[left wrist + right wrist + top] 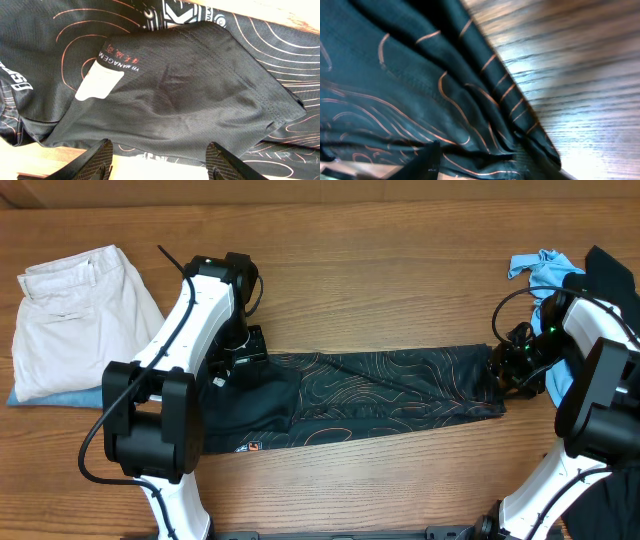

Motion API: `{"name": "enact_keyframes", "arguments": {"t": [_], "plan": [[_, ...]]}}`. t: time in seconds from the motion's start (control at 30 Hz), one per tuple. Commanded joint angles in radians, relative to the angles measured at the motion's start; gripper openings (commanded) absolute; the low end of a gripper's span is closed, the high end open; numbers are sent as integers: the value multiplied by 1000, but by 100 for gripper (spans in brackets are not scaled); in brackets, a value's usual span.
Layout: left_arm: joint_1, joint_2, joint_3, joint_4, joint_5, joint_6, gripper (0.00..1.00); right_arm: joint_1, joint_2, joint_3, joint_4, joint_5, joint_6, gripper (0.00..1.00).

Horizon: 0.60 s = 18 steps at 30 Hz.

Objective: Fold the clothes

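Black jersey (370, 395) lies flat mid-table as a long band running left to right, orange contour lines up. Its left end sits under the left arm and its right end is at the right gripper (507, 370).

Left gripper (160, 156) hovers just above the jersey's left end with fingers (102, 152) spread wide and nothing between them. Below it is a folded-over flap with a white label (100, 82) and red print.

In the right wrist view, bunched jersey fabric (420, 90) lies over the wood table (580, 75). Only one finger (427, 160) shows, so can't tell if it's pinching the cloth or spread.

Beige trousers (80, 315) are folded at far left on a light blue cloth (60, 396). Light blue shirt (545, 268) is far right, beside a dark garment (612, 275).
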Motion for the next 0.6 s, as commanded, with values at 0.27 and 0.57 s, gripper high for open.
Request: {"name": "enact_keyframes", "arguments": {"t": [0.27,0.57], "plan": [[5,-29,19,-5,-16,19,63,38,-20,-6,20,-6,-8,41],[5,-29,19,-10,-17,27,63,19,-35,58,19,124,-13,53]]}}
